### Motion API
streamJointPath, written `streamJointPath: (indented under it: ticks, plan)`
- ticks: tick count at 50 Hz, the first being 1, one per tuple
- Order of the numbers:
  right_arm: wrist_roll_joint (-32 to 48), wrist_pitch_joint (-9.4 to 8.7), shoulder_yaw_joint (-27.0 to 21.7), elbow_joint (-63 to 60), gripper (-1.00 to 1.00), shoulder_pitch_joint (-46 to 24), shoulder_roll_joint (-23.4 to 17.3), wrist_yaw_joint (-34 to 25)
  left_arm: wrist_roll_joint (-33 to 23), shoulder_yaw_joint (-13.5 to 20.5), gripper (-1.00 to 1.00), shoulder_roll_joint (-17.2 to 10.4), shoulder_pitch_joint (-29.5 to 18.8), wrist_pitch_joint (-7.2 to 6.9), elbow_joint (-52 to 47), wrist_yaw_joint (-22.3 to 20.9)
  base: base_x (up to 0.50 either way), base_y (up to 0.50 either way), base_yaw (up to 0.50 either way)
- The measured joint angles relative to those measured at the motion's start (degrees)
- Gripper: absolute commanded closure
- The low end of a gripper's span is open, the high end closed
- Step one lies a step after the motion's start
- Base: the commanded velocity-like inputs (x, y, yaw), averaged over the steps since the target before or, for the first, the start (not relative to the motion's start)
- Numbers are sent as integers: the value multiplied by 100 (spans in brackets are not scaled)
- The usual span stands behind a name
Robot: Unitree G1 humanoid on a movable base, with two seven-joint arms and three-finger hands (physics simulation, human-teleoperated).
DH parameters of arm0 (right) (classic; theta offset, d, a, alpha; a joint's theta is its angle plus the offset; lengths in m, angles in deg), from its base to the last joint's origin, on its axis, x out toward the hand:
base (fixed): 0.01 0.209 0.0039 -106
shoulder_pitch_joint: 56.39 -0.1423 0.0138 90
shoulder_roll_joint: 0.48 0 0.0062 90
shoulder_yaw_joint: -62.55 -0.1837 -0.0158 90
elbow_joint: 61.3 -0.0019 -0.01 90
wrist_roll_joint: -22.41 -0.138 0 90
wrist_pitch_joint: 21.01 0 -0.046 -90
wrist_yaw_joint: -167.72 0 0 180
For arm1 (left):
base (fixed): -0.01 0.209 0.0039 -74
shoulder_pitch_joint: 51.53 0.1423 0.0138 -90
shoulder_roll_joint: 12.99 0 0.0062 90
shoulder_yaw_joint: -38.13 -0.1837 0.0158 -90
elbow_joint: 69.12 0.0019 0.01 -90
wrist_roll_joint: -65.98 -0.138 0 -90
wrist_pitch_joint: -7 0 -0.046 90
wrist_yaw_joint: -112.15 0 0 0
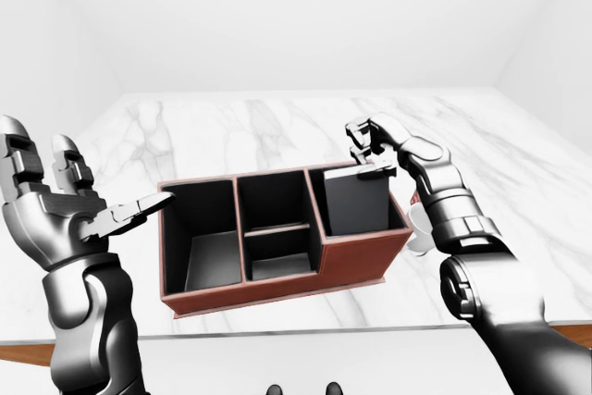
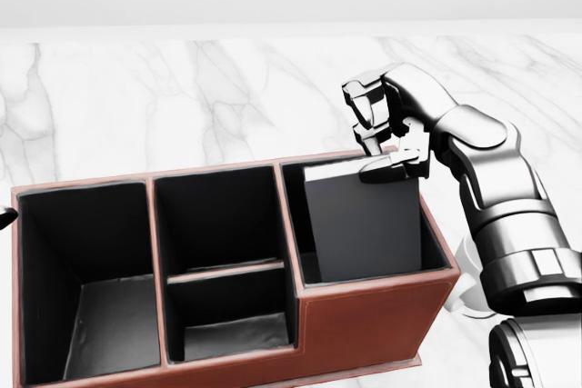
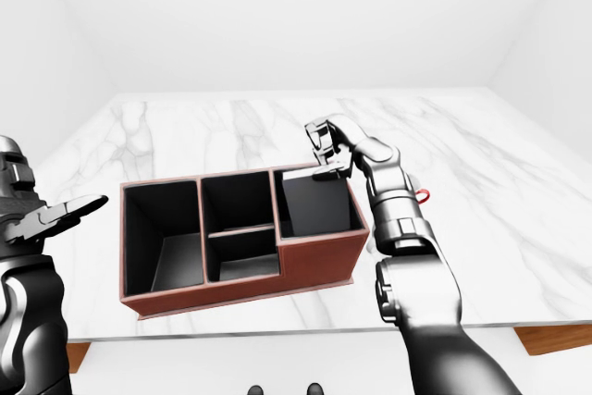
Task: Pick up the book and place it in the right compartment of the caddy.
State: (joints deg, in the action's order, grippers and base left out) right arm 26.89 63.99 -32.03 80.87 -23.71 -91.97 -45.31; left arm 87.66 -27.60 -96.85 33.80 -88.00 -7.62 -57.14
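The right hand (image 2: 386,147) pinches the top edge of the dark book (image 2: 364,220), which is only partly lowered into the caddy's (image 2: 364,324) right compartment. Apparently not bottomed out; releasing now could let it drop and tip. The left hand (image 1: 69,215) hangs open.

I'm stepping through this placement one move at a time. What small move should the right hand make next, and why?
Probably lower the book further, then open the fingers and let go. The book stands upright, only its lower part down inside the right compartment of the caddy, with its top edge well above the rim. The right hand pinches that top edge. Whether the book touches the bottom is hidden, so a further lowering first may be safer.
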Motion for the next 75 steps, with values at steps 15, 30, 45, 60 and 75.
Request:
streamJointPath:
  ticks: [15, 30, 45, 60, 75]
  plan:
    - [15, 0, -36, 117, -100, 0, -4, 32, -17, -13, -100, 6, 4, 0, 38, -7, 0, 0, 0]
    - [15, 0, -127, 95, -100, -59, -35, 45, -24, -19, -100, 13, 10, 0, 29, -4, 0, 0, 0]
    - [0, 0, -149, 48, -100, -88, -51, 45, -23, -20, -100, 14, 7, 0, 28, 0, 0, 0, 0]
    - [-41, 0, -174, 69, -100, -84, -57, 93, -25, -23, -100, 19, 12, 0, 25, 0, 0, 0, 0]
    - [77, 0, -151, -1945, -100, 528, 15, 442, -32, -33, -100, 21, 11, 0, 14, 0, 0, 0, 0]
